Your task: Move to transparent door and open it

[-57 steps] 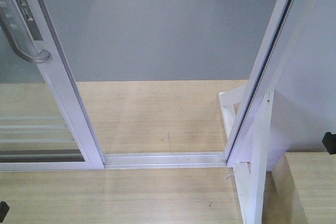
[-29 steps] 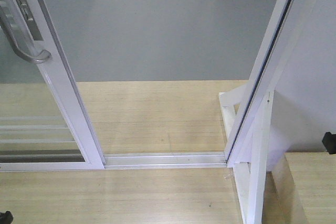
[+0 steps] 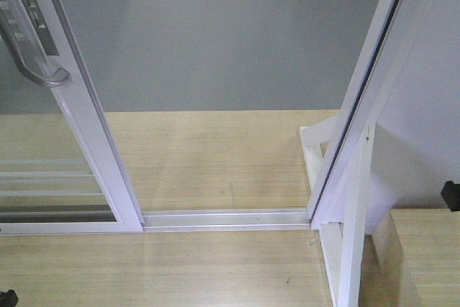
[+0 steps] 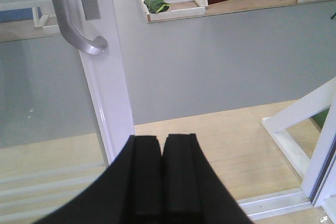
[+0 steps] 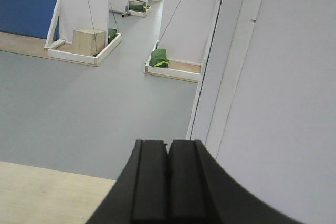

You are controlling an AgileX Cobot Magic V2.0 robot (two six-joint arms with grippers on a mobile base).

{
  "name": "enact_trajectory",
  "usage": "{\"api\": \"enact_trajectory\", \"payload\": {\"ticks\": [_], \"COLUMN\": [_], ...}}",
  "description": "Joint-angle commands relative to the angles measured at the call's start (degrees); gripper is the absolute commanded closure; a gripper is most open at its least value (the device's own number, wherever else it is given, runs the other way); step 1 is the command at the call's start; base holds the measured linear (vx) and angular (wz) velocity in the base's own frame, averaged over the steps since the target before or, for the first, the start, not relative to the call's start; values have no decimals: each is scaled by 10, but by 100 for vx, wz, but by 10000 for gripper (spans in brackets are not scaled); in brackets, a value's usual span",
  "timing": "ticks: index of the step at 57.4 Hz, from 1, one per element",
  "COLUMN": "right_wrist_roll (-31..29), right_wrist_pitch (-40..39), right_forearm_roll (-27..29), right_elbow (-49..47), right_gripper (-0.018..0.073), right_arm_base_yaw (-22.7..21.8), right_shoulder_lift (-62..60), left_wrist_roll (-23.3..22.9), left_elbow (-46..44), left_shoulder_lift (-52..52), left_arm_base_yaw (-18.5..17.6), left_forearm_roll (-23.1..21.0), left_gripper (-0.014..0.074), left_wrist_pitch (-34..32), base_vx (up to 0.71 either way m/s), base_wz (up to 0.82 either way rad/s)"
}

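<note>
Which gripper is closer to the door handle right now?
Left. The left gripper, shut, sits just below and right of the handle. The right gripper, shut, faces the opposite white frame, handle out of view.

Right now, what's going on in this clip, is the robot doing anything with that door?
The transparent door already stands slid to the left, leaving a wide gap over the floor track through to the grey floor beyond. Neither arm is touching it. The left tool is shut and empty, hanging below and right of the door's curved handle. The right tool is also shut and empty, pointing past the white frame post on the right side of the opening.
</note>
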Motion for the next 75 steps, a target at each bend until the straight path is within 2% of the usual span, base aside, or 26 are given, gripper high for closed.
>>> {"api": "enact_trajectory", "payload": {"ticks": [1,12,16,21,29,36,49,56,75], "right_wrist_roll": [-12,-194,-232,-241,-233,-236,-236,-236,-235], "right_wrist_pitch": [-37,-34,-35,-47,-68,-1,12,18,18], "right_forearm_roll": [33,178,229,274,282,281,273,256,257], "right_elbow": [-17,16,49,104,184,182,182,182,182], "right_gripper": [561,561,561,561,561,561,561,561,561], "right_arm_base_yaw": [12,76,84,79,68,45,-5,-6,-6], "right_shoulder_lift": [-2,-42,-72,-130,-215,-262,-286,-286,-286], "left_wrist_roll": [-2,-2,-2,-2,-2,-2,-2,-2,-2], "left_elbow": [6,6,6,6,6,6,6,6,6], "left_shoulder_lift": [-8,-8,-8,-8,-8,-8,-8,-8,-8], "left_arm_base_yaw": [-1,-1,-1,-1,-1,-1,-1,-1,-1], "left_forearm_roll": [-6,-6,-6,-6,-6,-6,-6,-6,-6], "left_gripper": [599,599,599,599,599,599,599,599,599], "left_wrist_pitch": [-43,-43,-43,-43,-43,-43,-43,-43,-43], "base_vx": [0,0,0,0,0,0,0,0,0], "base_wz": [0,0,0,0,0,0,0,0,0]}}
